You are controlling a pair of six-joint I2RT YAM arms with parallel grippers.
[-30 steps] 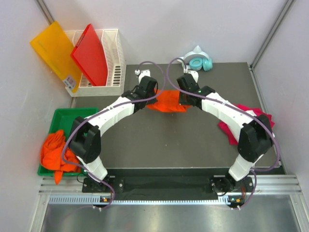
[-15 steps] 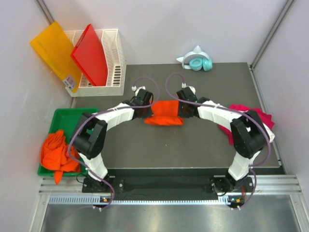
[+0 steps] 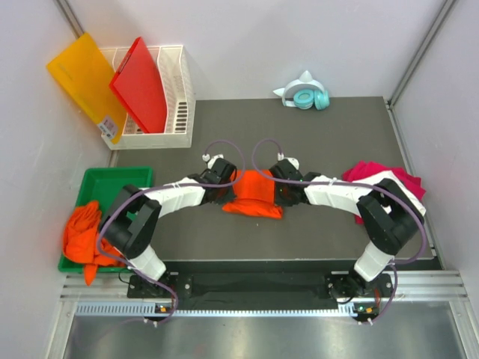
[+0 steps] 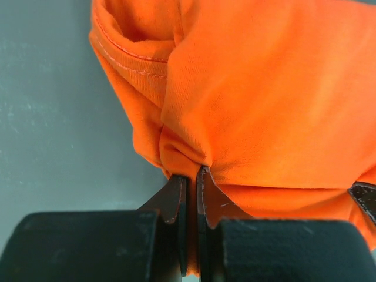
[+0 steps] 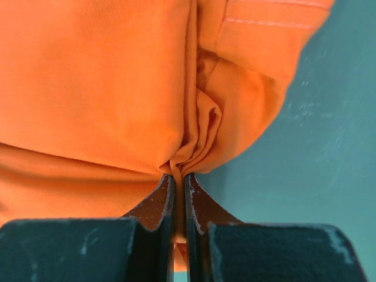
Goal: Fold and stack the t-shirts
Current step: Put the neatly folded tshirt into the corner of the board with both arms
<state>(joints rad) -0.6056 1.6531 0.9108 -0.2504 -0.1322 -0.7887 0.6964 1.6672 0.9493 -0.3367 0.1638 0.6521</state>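
An orange t-shirt [image 3: 253,196] lies stretched between my two grippers on the middle of the dark table. My left gripper [image 3: 228,188] is shut on the shirt's left edge [image 4: 176,158], a pinch of cloth between its fingers. My right gripper [image 3: 278,191] is shut on the shirt's right edge [image 5: 188,155], where the folds gather into its jaws. More orange t-shirts [image 3: 86,233] lie heaped in the green tray [image 3: 112,176] at the left. A magenta-pink t-shirt [image 3: 374,176] lies on the table at the right, partly under my right arm.
A white rack [image 3: 174,90] at the back left holds a red board [image 3: 141,82] and a yellow-orange board [image 3: 84,78]. Teal headphones [image 3: 307,97] sit at the table's far edge. Grey walls close in both sides.
Both grippers have drawn the orange t-shirt toward the near edge of the table, and the arms have folded back. Both stayed shut on the cloth.
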